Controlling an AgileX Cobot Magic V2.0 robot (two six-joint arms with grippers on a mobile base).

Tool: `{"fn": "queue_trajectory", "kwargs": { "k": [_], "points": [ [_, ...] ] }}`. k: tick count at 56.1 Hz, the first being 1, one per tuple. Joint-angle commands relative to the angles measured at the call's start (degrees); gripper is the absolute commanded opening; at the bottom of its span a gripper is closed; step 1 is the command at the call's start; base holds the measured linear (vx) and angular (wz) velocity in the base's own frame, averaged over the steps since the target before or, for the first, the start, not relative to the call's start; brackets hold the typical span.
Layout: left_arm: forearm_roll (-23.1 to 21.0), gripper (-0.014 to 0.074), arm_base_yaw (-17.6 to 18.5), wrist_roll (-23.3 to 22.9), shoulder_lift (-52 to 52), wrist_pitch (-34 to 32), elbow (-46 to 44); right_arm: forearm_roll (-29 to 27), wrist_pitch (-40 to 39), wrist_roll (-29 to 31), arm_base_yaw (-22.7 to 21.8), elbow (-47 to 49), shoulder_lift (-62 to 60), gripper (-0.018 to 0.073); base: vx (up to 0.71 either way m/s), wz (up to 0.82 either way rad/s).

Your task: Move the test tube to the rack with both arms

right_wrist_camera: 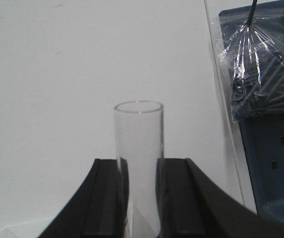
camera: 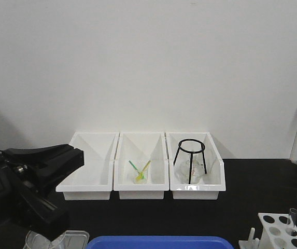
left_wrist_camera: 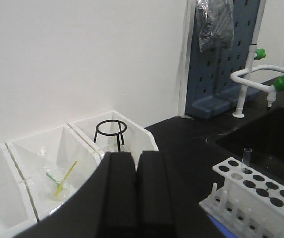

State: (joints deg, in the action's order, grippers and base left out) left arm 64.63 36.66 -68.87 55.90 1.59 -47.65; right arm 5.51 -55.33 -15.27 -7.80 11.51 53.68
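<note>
A plain white wall (camera: 148,62) backs a black surface (camera: 241,197); three white bins (camera: 138,189) stand side by side along its back edge, the right one holding a black wire stand (camera: 191,155), the middle one green and yellow sticks (camera: 139,168); the rack (camera: 278,228) sits at the front right corner of the surface, near a blue tray (camera: 158,241) at the front edge; a racked tube (camera: 293,217) stands upright in one of its holes. The left pincer (left_wrist_camera: 135,157) has its fingers pressed together and hangs over the left side of the surface, in front of the bins. The right pincer (right_wrist_camera: 139,166) lies outside the front view; its own camera shows it pinching the test tube (right_wrist_camera: 138,134) upright, open rim up, seen against the wall; a blue pegboard (right_wrist_camera: 275,163) with a clear bag (right_wrist_camera: 260,69) hung on it stands at the right; the tube's bottom is cut off by the frame edge.
</note>
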Motion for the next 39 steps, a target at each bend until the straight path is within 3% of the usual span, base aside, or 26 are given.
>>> {"fn": "queue_trajectory", "kwargs": {
  "k": [1, 17, 39],
  "points": [
    [-0.33, -0.0006, 0.34, 0.05, -0.84, -2.39, -1.63, 1.71, -9.47, -0.22, -0.32, 1.05, 2.35, -0.0008, 0.00, 0.00],
    [-0.04, -0.0006, 0.34, 0.05, -0.84, -2.48, -1.63, 8.83, -21.34, -0.14, -0.32, 1.16, 15.27, -0.0008, 0.00, 0.00],
    [1.55, -0.0006, 0.34, 0.17, -0.84, -2.48, -1.63, 10.01, -21.63, 2.83, -0.32, 3.06, 21.45, -0.0008, 0.00, 0.00]
  ]
}}
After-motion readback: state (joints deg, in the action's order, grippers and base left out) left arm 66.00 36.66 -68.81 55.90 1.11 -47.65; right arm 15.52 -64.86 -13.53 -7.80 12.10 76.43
